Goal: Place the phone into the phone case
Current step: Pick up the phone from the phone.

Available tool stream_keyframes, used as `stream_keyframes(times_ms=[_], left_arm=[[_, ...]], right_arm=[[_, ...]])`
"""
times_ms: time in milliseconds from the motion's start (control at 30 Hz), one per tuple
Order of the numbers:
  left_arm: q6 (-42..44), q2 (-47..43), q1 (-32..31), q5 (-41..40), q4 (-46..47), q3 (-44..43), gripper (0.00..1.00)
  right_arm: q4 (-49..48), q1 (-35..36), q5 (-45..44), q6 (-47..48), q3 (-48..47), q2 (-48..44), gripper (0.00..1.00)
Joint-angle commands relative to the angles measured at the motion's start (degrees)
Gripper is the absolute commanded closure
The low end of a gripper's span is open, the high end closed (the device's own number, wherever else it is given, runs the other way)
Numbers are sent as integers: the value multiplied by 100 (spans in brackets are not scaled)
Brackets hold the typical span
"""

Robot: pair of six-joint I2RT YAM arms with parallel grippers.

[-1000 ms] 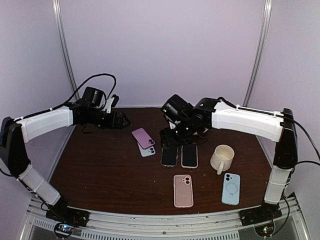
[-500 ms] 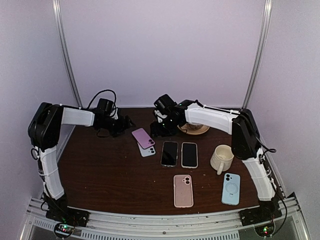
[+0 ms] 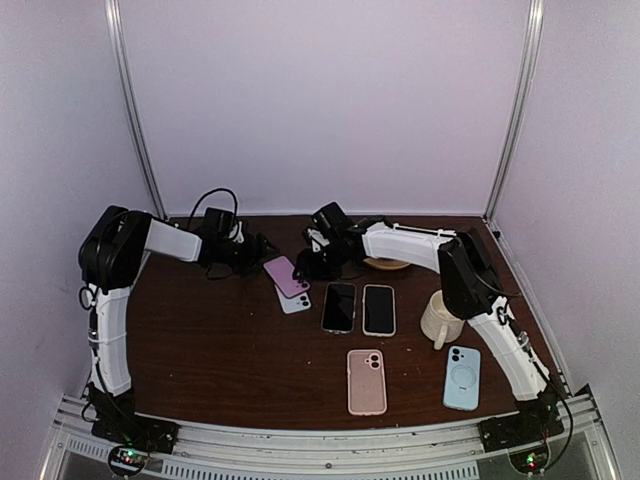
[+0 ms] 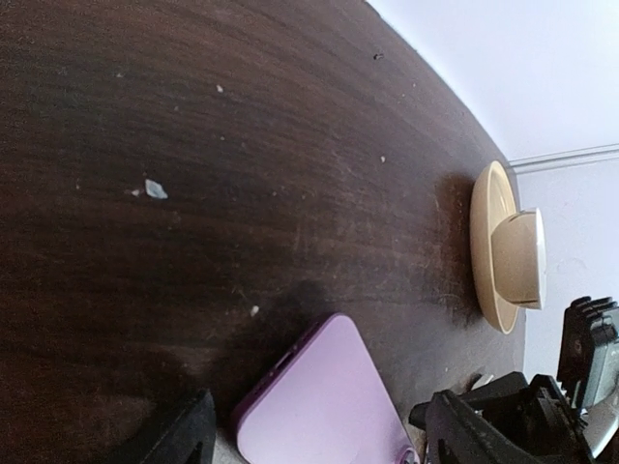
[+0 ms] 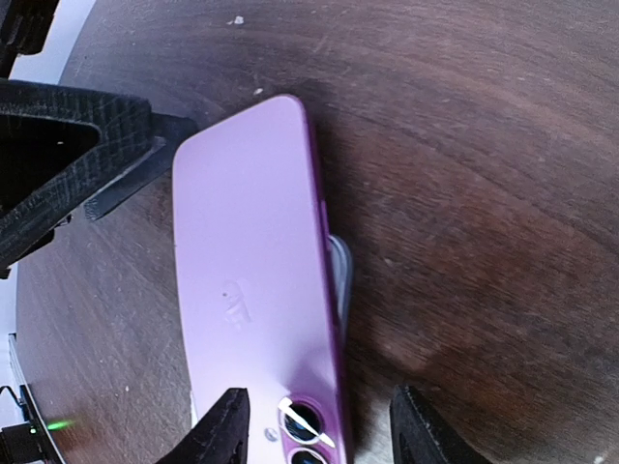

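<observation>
Purple phone (image 5: 256,280) is seen back up at far left-centre of table (image 3: 200,340), laid over a pale item (image 3: 297,302) (phone or case, not resolved). Left gripper (image 4: 319,425) and right gripper (image 5: 324,425) are held spread at its opposite ends; nothing is gripped.

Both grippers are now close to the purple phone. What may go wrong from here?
The purple phone lies partly on a paler item; lifting it may drag that one along.
The left gripper and right gripper, both open, face each other across the phone, so they may collide.
The phone lies partly on the paler item, so a grip may slip.
</observation>
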State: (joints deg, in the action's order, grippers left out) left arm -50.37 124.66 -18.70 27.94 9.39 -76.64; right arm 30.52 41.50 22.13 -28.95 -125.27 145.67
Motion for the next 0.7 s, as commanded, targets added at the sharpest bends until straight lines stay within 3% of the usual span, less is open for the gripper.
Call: stream_keyframes(times_ms=[0, 667], left_arm=[[-236, 227, 6, 216, 347, -84, 23], [-724, -299, -207, 1057, 1197, 505, 48]], right_arm=[[-257, 20, 364, -177, -193, 272, 47], [-307, 16, 657, -310, -69, 197, 51]])
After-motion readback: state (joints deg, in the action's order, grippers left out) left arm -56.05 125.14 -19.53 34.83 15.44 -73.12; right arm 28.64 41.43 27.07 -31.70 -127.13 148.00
